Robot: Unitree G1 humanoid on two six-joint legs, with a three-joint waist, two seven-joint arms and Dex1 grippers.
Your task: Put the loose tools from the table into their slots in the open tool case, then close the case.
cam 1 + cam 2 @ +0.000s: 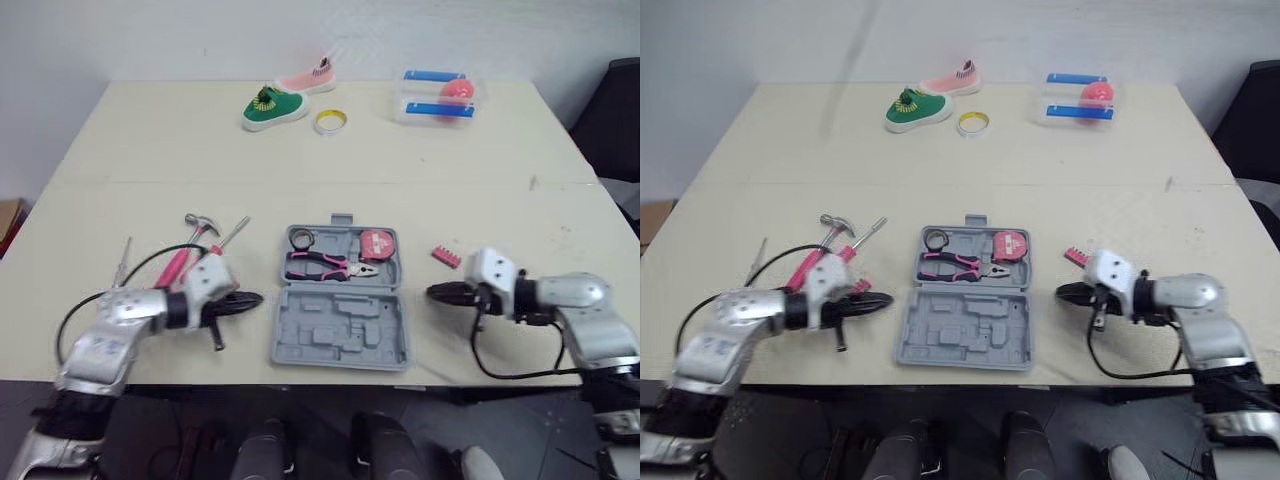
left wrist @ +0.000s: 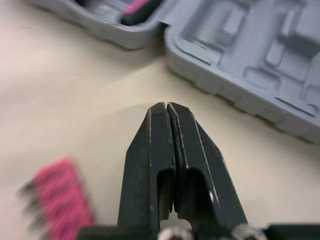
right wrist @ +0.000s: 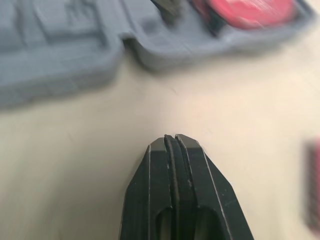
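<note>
Two tools, pliers (image 1: pixel 325 266) and tape measure (image 1: pixel 377 243), sat in the open tool case (image 1: pixel 340 335), but we judged most undone: hammer (image 1: pixel 200 224), a screwdriver (image 1: pixel 234 233) and pink bit holder (image 1: pixel 446 257) lay loose on the surface (image 1: pixel 300 150), left claw (image 1: pixel 254 297) and right claw (image 1: pixel 434 292) clenched empty.

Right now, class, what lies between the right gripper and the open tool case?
Bare table is all that lies between the right gripper and the tool case; the right wrist view shows it.

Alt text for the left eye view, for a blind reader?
An open grey tool case lies on a table between the shut left gripper and shut right gripper. Pliers and a tape measure sit inside; a hammer and screwdriver lie loose left of it, a pink bit holder right.
</note>
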